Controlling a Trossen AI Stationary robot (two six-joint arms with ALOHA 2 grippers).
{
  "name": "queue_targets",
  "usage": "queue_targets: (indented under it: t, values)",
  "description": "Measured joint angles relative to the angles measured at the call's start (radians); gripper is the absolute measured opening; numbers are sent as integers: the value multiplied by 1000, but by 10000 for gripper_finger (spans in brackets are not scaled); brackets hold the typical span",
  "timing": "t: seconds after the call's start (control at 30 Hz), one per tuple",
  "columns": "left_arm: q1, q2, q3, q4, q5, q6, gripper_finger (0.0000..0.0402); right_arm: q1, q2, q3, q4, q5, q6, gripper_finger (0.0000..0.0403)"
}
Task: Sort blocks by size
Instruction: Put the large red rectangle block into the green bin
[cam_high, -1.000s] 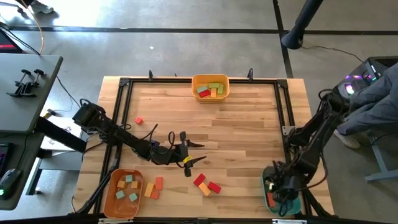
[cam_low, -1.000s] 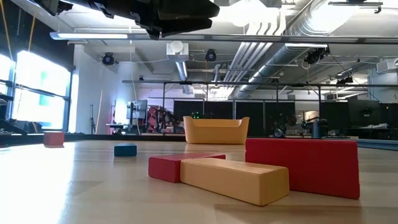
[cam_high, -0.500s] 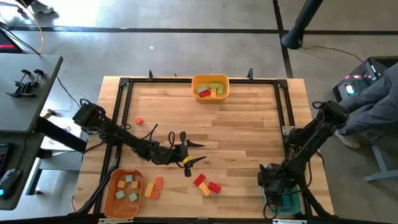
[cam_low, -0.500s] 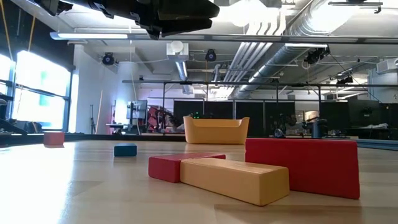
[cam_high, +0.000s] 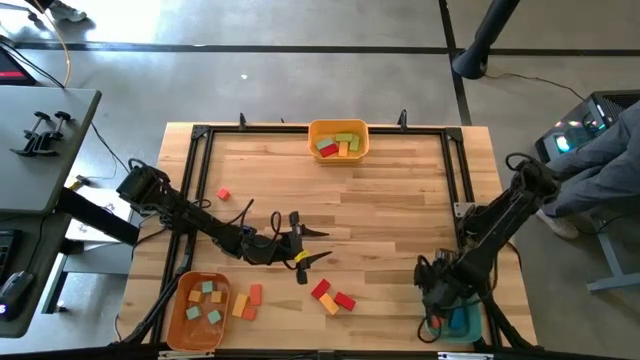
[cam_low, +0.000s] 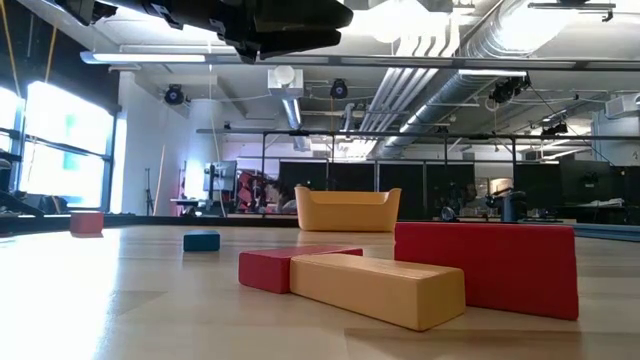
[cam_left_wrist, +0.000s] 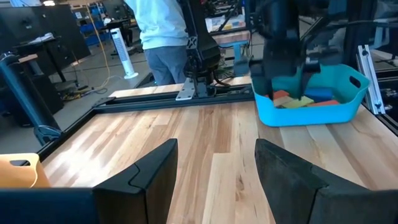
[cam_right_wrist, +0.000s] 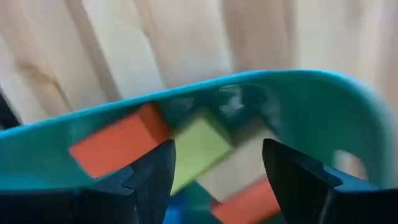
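Since the earlier frame the right gripper (cam_high: 440, 300) had stayed over the teal bin (cam_high: 466, 324), fingers spread, nothing held. Left gripper (cam_high: 308, 250) waited with jaws apart near the table centre. Loose blocks (cam_high: 332, 296) lay beside the teal bin; the next pick wanted a square approach. Wooden table (cam_high: 380, 200); a person (cam_left_wrist: 163, 31) stood beyond.

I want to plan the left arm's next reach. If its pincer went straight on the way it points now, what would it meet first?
Bare tabletop lies ahead of the open left pincer. The first thing in line looks like the teal bin with the right arm over it, though slightly off to one side, so it might pass beside it.
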Motion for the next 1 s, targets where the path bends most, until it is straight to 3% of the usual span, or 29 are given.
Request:
queue_targets:
  t: [0.2, 0.37, 0.53, 0.7, 0.83, 1.0]
  values:
    - [0, 0, 0, 15, 0, -5, 202, 75, 0, 146, -153, 256, 5, 230]
    - [0, 0, 0, 39, 0, -5, 202, 134, -2, 194, -109, 518, -52, 230]
    - [5, 0, 0, 38, 0, -5, 202, 57, -25, 79, 307, 517, -376, 230]
    - [6, 0, 0, 37, 0, -13, 202, -124, -36, -132, 849, 396, -715, 230]
    - [4, -3, 0, 35, 0, -13, 202, -271, -36, -264, 1120, 313, -810, 230]
    - [-45, -11, 16, 34, 0, 18, 202, -361, -36, -308, 1266, 349, -863, 231]
